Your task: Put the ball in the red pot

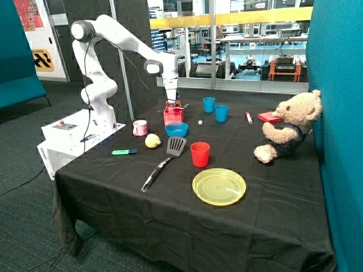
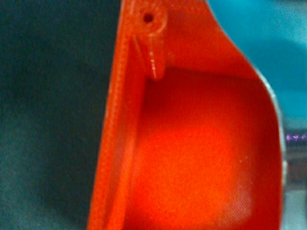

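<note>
Teal partitions point(image 1: 340, 113), probably glazed workshop behind

My base stands at the far left corner of the table, on a white box. From there my arm point(image 1: 113, 34) rises, folds at the shoulder high up, and reaches to the right across the far side of the table. My forearm ends in a wrist that turns straight down, so my gripper point(image 1: 173, 104) points at the table top, hanging low at the rim of the red pot point(image 1: 173, 116). Whether my fingers are apart or together I cannot tell.
</note>
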Controlling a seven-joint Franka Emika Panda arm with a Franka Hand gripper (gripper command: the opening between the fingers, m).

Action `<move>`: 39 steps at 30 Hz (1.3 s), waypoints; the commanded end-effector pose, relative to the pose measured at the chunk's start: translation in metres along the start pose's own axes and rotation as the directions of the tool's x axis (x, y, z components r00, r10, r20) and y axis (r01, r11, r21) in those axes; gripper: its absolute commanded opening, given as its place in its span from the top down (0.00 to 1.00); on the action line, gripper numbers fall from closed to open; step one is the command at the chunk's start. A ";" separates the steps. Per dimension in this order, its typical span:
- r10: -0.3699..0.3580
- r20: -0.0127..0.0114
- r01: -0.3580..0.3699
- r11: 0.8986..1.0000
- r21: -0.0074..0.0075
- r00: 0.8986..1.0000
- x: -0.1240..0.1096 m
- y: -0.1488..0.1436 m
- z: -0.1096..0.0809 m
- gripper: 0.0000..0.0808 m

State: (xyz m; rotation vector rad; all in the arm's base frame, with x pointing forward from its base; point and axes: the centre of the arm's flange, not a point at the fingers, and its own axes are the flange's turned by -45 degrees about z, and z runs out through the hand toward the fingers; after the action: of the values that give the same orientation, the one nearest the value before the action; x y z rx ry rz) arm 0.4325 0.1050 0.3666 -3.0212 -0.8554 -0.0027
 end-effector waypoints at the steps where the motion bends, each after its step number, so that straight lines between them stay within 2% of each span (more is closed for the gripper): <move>1: -0.001 0.002 0.001 1.000 -0.001 1.000 0.001 -0.004 0.005 0.58; 26: 0.020 0.002 -0.020 1.000 -0.001 1.000 0.003 0.001 0.014 0.59; 39: 0.011 0.002 -0.011 1.000 -0.001 1.000 0.005 -0.007 0.019 0.60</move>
State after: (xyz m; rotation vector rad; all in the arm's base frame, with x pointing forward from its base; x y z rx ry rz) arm 0.4339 0.1086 0.3509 -3.0251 -0.8321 -0.0031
